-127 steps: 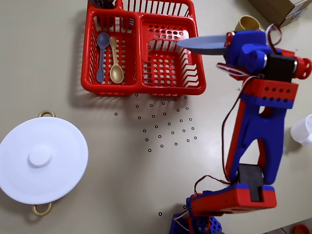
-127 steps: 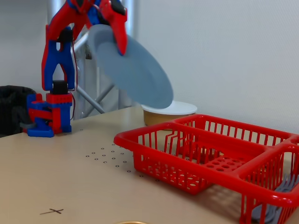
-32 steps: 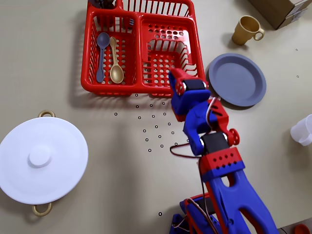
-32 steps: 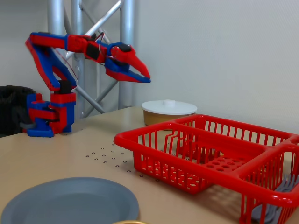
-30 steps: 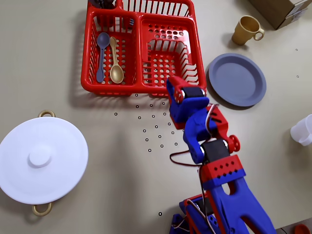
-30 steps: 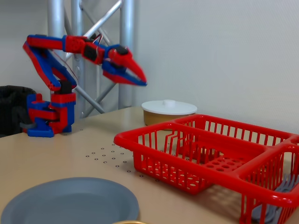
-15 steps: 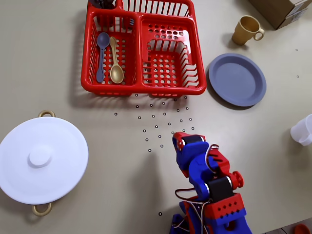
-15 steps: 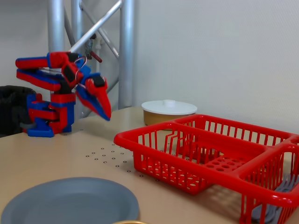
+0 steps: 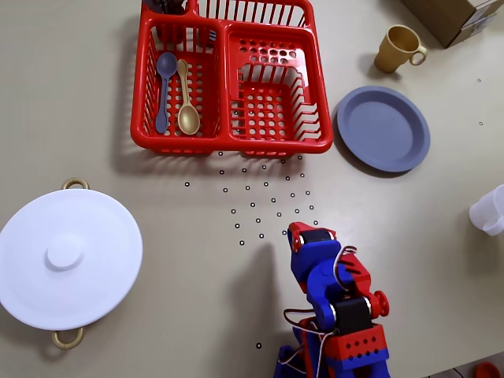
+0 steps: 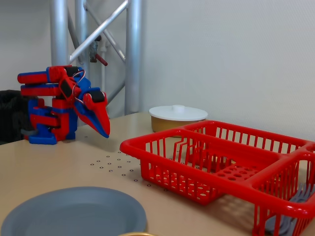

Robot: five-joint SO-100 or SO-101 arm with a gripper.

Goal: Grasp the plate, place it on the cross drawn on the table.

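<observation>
The blue-grey plate (image 9: 383,128) lies flat on the beige table (image 9: 173,331), right of the red rack, and also shows in the fixed view (image 10: 74,214) at the bottom left. My red and blue gripper (image 9: 294,231) hangs folded near the arm's base, pointing down at the table, well short of the plate. In the fixed view the gripper (image 10: 105,132) has its jaws together and holds nothing. I cannot make out the pencilled cross in either view.
A red dish rack (image 9: 232,75) with two spoons (image 9: 176,94) stands at the back. Black ring dots (image 9: 268,197) lie in front of it. A white lidded pot (image 9: 67,256) sits on the left. A tan mug (image 9: 398,49), a cardboard box (image 9: 457,16) and a white cup (image 9: 492,211) are on the right.
</observation>
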